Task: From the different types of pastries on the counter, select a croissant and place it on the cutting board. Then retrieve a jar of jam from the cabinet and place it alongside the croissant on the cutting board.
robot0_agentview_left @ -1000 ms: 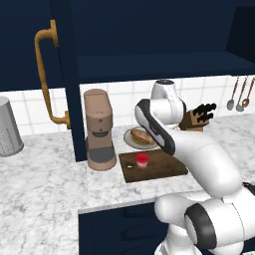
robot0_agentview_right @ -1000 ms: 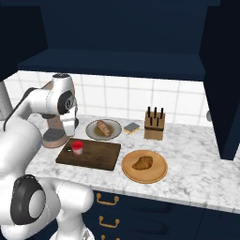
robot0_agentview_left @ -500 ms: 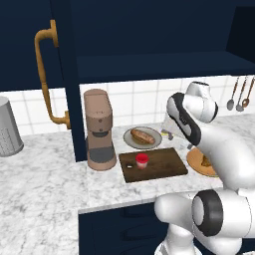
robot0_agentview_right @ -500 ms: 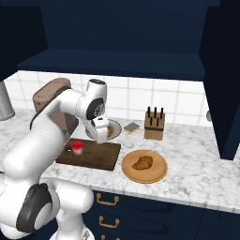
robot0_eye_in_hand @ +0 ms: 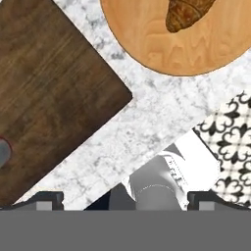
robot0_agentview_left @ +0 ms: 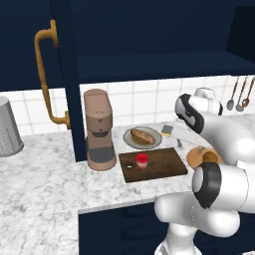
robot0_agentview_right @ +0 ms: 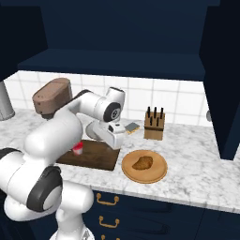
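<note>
Marbled white-grey counter (robot0_agentview_left: 45,184) is carrying everything here. Dark brown cutting board (robot0_agentview_left: 154,164) is lying flat just right of the tan coffee machine (robot0_agentview_left: 99,130), and the jar of jam (robot0_agentview_left: 142,160), red lid up, is standing upright on the board's left half. Croissant (robot0_agentview_right: 142,163) is sitting on the round tan wooden plate (robot0_agentview_right: 157,174), which is resting on the counter just right of the board, not touching it. In the hand view the croissant (robot0_eye_in_hand: 188,13) is showing at the top edge on that plate (robot0_eye_in_hand: 196,49), with the board (robot0_eye_in_hand: 49,98) corner at left and bare marble between the two. Longer brown roll pastry (robot0_agentview_left: 142,136) is lying on a grey dish (robot0_agentview_left: 130,143) behind the board, near the tiled wall. Knife block (robot0_agentview_right: 154,126) is standing behind the wooden plate, and a small sponge-like block (robot0_agentview_right: 131,127) is lying left of it.

Gripper (robot0_agentview_right: 112,137) is hanging low over the counter at the board's right end, between board and wooden plate, pointing downward. Finger tips (robot0_eye_in_hand: 46,198) are sitting wide at opposite bottom corners of the hand view, so the jaws are spread, pinching nothing. Navy cabinet (robot0_agentview_left: 64,74) door is standing open at left, brass bar handle (robot0_agentview_left: 46,74) facing out. Grey canister (robot0_agentview_left: 7,127) is standing at far left on the counter. Utensils (robot0_agentview_left: 238,94) are hanging on the wall at right.
</note>
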Controlling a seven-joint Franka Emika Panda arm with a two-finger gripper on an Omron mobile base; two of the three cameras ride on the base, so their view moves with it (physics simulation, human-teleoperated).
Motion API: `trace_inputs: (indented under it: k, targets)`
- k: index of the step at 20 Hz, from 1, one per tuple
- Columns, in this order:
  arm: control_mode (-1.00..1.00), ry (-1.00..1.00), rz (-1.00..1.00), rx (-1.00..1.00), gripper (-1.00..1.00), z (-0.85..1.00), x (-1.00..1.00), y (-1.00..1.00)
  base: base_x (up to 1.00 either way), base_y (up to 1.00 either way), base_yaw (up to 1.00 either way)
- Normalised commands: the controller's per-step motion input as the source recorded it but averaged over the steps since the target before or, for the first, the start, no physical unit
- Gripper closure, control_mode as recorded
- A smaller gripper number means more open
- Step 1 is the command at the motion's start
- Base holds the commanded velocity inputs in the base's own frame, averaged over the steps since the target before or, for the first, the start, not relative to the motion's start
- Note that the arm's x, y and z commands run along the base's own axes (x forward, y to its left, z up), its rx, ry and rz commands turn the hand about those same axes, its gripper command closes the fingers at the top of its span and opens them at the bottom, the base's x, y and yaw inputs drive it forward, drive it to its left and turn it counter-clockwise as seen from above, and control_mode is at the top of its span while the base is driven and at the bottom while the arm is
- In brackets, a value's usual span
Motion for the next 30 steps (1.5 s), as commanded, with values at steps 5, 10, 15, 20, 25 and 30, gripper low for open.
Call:
trace_inputs:
  k: [5, 10, 15, 20, 25, 30]
  targets:
    - [-1.00, 0.09, 0.00, 0.00, -1.00, -0.36, 0.00, -0.39, 0.00, 0.00, 0.00]
    - [-1.00, -0.03, 0.00, -0.05, -1.00, -0.16, -0.06, -0.30, 0.00, 0.00, 0.00]
    - [-1.00, -0.05, -0.06, -0.09, -1.00, -0.12, -0.05, -0.25, 0.00, 0.00, 0.00]
    - [-1.00, -0.02, -0.15, -0.03, -1.00, -0.12, -0.02, -0.11, 0.00, 0.00, 0.00]
    - [-1.00, 0.00, -0.04, 0.00, -1.00, -0.02, -0.01, -0.48, 0.00, 0.00, 0.00]
    - [-1.00, 0.00, 0.00, 0.00, -1.00, 0.00, 0.00, -0.53, 0.00, 0.00, 0.00]
